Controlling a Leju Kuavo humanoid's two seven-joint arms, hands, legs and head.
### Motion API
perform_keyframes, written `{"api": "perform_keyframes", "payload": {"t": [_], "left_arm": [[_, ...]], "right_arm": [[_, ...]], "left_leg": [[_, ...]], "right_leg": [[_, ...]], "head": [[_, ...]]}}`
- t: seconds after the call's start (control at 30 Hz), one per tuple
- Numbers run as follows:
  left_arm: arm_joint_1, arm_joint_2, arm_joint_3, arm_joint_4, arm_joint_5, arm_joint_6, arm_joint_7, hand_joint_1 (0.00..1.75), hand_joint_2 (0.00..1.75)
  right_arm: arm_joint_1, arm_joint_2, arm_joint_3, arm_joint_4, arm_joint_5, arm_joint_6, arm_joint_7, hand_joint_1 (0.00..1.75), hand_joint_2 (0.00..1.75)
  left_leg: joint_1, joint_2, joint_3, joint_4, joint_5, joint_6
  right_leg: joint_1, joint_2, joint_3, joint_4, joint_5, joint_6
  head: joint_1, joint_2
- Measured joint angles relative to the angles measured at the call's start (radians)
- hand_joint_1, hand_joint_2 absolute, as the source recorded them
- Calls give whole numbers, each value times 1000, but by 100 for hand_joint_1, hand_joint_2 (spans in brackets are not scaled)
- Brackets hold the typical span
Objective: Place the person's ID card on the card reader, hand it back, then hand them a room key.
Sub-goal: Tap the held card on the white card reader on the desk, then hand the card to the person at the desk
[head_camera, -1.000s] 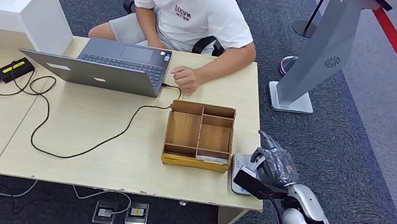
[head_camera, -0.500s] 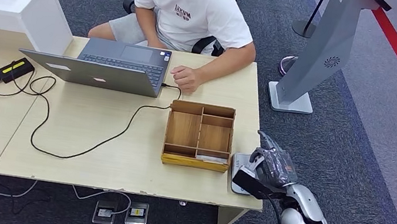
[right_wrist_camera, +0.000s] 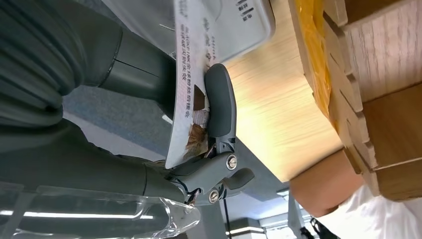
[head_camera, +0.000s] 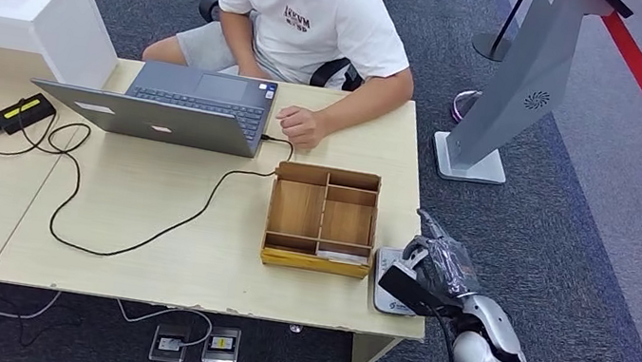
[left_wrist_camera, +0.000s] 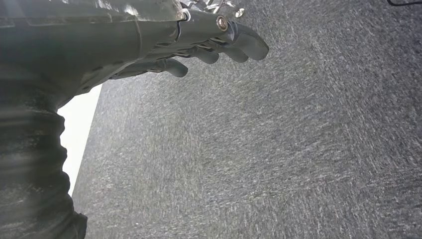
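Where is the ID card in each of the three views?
Head view: hidden under the right hand, over the card reader at the table's near right corner.
Left wrist view: not in it; carpet beyond the left hand.
Right wrist view: the ID card is pinched edge-on in the hand, over the reader.
Shared landmark: the wooden organizer box beside the reader.

The ID card (right_wrist_camera: pixel 191 79), pale with printed text and a small photo, stands on edge over the grey card reader (head_camera: pixel 386 287) at lower right of the head view
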Motion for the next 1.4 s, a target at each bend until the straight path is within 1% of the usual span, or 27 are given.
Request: {"api": "perform_keyframes", "payload": {"t": [0.13,0.23,0.73,0.83,1.0,1.23,1.3,1.33,1.4], "left_arm": [[0,0,5,0,0,1,1,0,175],[0,0,5,0,-1,1,1,0,175],[0,0,5,0,-4,1,1,0,175],[0,0,4,0,-13,-1,1,0,175],[0,0,3,0,-27,-4,-9,0,175],[0,1,3,0,-62,-20,-28,0,175],[-1,3,2,0,-80,-30,-38,0,175],[-2,3,1,0,-87,-33,-41,0,175],[-7,3,-1,0,-92,-37,-44,0,175]], "right_arm": [[-35,9,-29,12,-45,20,1,175,175],[-52,12,-44,13,-55,24,2,175,175],[-62,15,-62,13,-56,17,0,175,175],[-81,11,-73,6,-63,8,0,175,175],[-167,-12,-102,-30,-70,39,16,175,175],[-351,-30,-127,-51,-18,39,-22,175,175],[-424,-15,-117,-32,53,46,-65,175,175],[-473,3,-108,-5,96,44,-89,175,175],[-582,60,-84,82,159,27,-121,175,175]], "left_leg": [[0,0,0,0,0,0],[0,0,0,0,0,0],[0,0,0,0,0,0],[0,0,0,0,0,0],[0,1,0,0,0,0],[0,2,-1,0,0,0],[-1,3,-3,0,0,0],[-1,4,-4,0,1,-1],[0,7,-4,0,2,-2]], "right_leg": [[0,0,0,0,0,0],[0,0,0,0,0,0],[0,0,0,0,0,0],[0,0,0,0,0,0],[0,1,0,0,1,0],[0,1,0,1,1,0],[0,2,-2,2,1,-1],[0,3,-4,3,2,-2],[0,6,-7,4,3,-3]], "head": [[0,0],[0,0],[0,0],[0,0],[0,0],[0,0],[0,0],[0,0],[0,0]]}}
